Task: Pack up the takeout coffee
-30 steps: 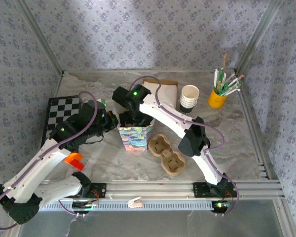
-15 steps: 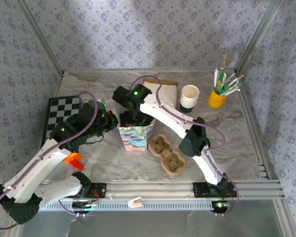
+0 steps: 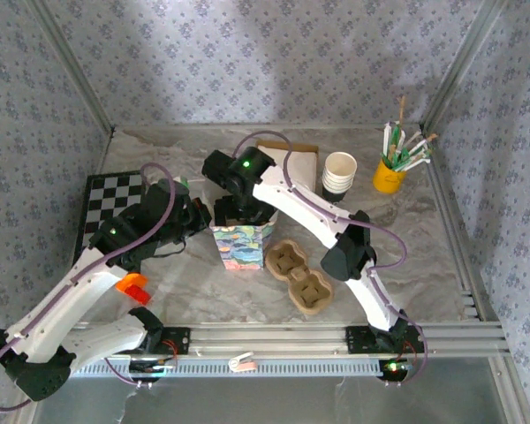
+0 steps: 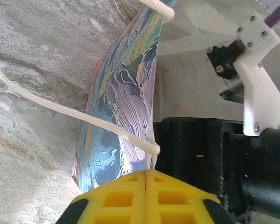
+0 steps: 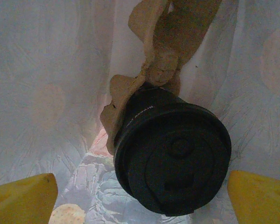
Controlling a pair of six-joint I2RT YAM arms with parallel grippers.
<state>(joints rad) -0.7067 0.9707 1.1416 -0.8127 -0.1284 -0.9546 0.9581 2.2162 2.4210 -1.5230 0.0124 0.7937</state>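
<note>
In the right wrist view the takeout coffee (image 5: 172, 163), a dark cup with a round black lid, sits inside the colourful paper bag (image 3: 241, 246). Its base rests in a brown pulp carrier (image 5: 170, 60), and its lid faces the camera. My right gripper (image 5: 141, 179) is down in the bag, open, with one yellow finger (image 5: 23, 196) on each side of the cup and apart from it. My left gripper (image 4: 145, 175) is shut on the bag's top edge (image 4: 151, 116), beside a white cord handle (image 4: 84, 116).
A two-hollow pulp tray (image 3: 299, 274) lies right of the bag. Behind stand a stack of lidless cups (image 3: 339, 172), a yellow cup of straws (image 3: 389, 174) and a shallow brown box (image 3: 291, 159). A checkerboard (image 3: 110, 194) and an orange block (image 3: 134, 287) are at left.
The right arm has shifted slightly over the bag. The left arm and the bag have held still.
</note>
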